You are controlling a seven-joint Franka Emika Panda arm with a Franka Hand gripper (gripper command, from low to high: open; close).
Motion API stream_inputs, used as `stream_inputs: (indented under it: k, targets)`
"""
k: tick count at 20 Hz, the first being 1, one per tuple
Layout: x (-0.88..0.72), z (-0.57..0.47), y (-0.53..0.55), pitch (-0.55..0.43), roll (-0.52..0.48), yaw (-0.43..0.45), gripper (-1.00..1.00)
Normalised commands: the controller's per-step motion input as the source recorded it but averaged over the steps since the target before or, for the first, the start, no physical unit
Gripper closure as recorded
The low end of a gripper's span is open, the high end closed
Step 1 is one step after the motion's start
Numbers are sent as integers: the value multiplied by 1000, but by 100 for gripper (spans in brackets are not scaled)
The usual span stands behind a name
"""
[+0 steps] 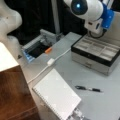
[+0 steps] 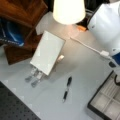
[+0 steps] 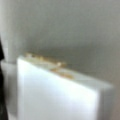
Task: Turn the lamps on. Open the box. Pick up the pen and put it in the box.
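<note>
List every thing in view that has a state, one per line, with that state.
lamp: lit, shade glowing.
box: lid open, compartments showing.
pen: lying flat on the table, outside the box.
notebook: closed.
claw: above the box's back edge, holding nothing visible.

Lamps: one cream shade (image 2: 68, 10) glows lit at 12 o'clock in a front view; a pale slanted shade surface (image 1: 7, 58) sits at 9 o'clock in a front view.
Box: open, its divided compartments showing, black rim over silver sides; at 2 o'clock (image 1: 96, 53) and at 4 o'clock (image 2: 105, 101) in the front views.
Pen: slim, black, pale middle band, lying flat on the grey table outside the box; at 5 o'clock (image 1: 88, 88) and near 6 o'clock (image 2: 67, 88).
</note>
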Motion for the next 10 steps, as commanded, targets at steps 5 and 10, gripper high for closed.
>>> stream_inputs:
  k: [5, 10]
  targets:
    - [-166, -86, 254, 13, 15, -161, -100]
    - [-87, -101, 198, 36, 22, -179, -100]
